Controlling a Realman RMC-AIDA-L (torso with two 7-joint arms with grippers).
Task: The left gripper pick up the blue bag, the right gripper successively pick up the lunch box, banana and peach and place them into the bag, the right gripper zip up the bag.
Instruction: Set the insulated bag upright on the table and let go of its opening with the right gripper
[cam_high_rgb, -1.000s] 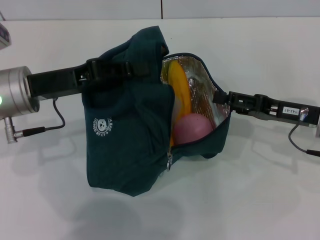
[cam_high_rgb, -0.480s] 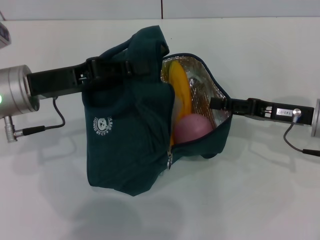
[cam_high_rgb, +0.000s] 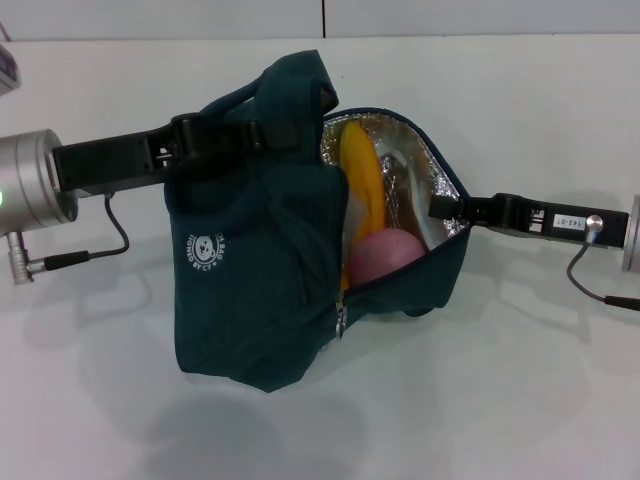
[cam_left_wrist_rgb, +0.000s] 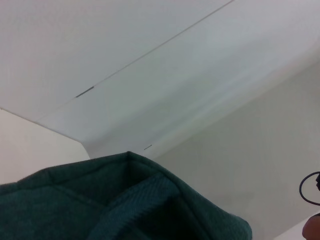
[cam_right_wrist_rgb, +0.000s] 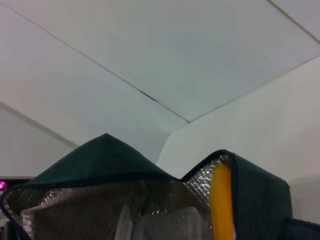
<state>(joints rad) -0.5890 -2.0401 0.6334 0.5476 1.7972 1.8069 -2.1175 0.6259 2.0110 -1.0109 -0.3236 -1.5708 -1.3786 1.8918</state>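
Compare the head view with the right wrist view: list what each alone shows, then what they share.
Head view only: the round pale pink peach, the round white logo, the left end effector at the bag's top, and the right end effector at the opening's rim.
Right wrist view only: the clear plastic container inside the bag.
Both: the dark teal-blue fabric bag, its silver foil lining, and the yellow-orange banana.

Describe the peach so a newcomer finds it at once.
Start at the blue bag held up by the left gripper, and look into its open mouth with the silver lining, where the right gripper meets the rim. The peach sits low inside, beside the banana: round and pink, not long and yellow.
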